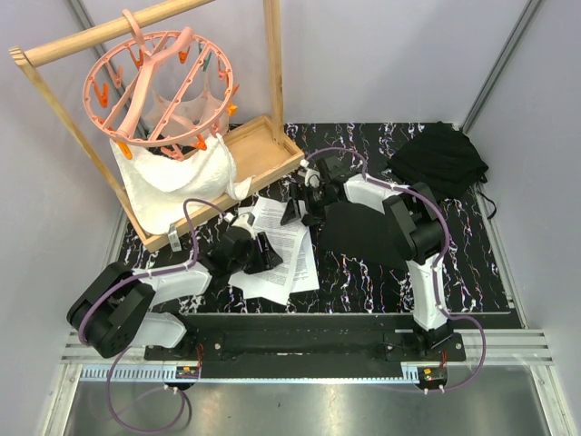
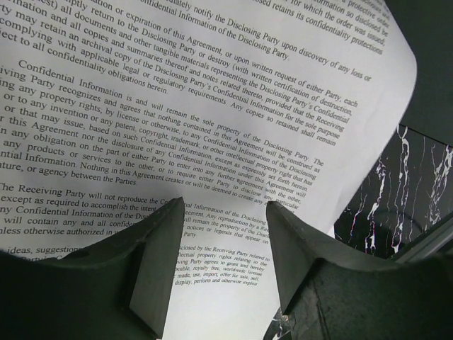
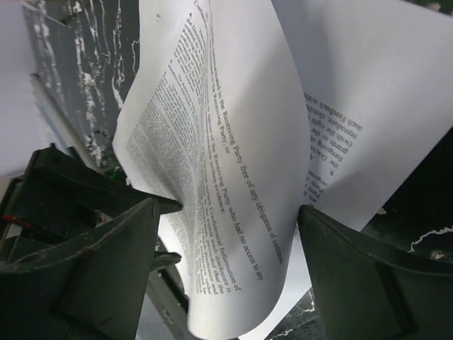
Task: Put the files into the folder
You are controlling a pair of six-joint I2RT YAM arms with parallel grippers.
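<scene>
Left end effector (image 2: 225,212) sits low over the files (image 2: 212,127) with its jaws parted. We see printed text running on between its two fingers (image 2: 159,269), and nothing is clamped. Our right end effector (image 3: 237,212) is spread wide as well, and a buckled sheet stands bowed in the gap, brushing both fingers as far as we can tell. From above, the files lie fanned on the dark marbled counter (image 1: 363,286) at centre frame. Their right edge meets the folder (image 1: 359,234), which lies flat just right of centre. A black fabric bundle (image 1: 440,159) sits at upper right. At upper left stands a wooden rack (image 1: 272,82) with a white cloth (image 1: 177,182).
</scene>
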